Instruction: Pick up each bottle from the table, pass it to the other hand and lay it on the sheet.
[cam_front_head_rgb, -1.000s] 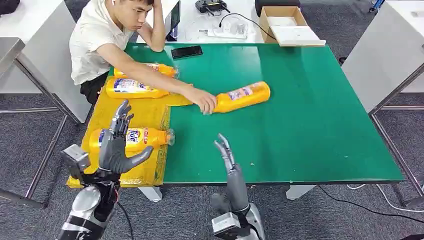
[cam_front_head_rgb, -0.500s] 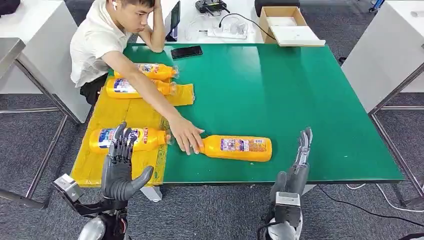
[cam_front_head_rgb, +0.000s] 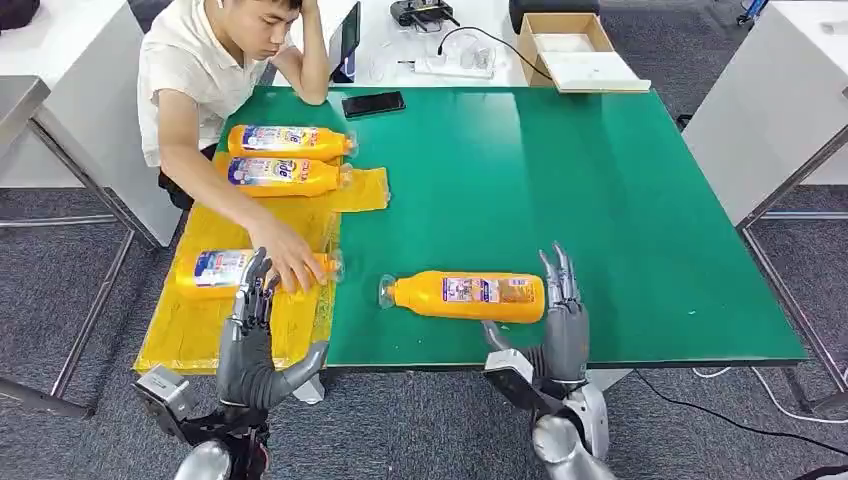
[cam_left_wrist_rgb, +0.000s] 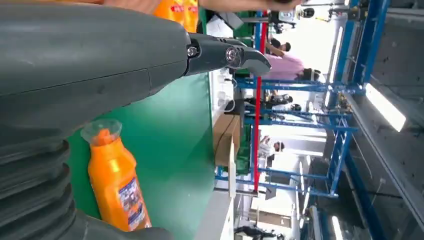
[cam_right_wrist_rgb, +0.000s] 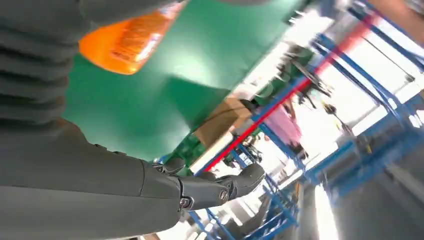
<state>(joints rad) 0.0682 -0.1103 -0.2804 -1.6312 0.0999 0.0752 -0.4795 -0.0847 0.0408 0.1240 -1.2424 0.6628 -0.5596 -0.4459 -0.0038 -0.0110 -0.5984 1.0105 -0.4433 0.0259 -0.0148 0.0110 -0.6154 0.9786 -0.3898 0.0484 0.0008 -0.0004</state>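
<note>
An orange bottle lies on its side on the green table near the front edge, cap to the left; the same bottle shows in the left wrist view and its base in the right wrist view. My right hand is raised just beside the bottle's base, fingers straight and apart, holding nothing. My left hand stands open over the yellow sheet's front part. Three more orange bottles lie on the sheet: two at the back and one nearer, which a person's hand touches.
A person sits at the table's far left corner, arm stretched over the sheet. A black phone lies at the table's back edge. A cardboard box and cables sit on the white table behind.
The person let go of the bottle on the green table and moved the hand onto the near bottle on the sheet. My right hand moved to the bottle's base. My left hand sank slightly.
</note>
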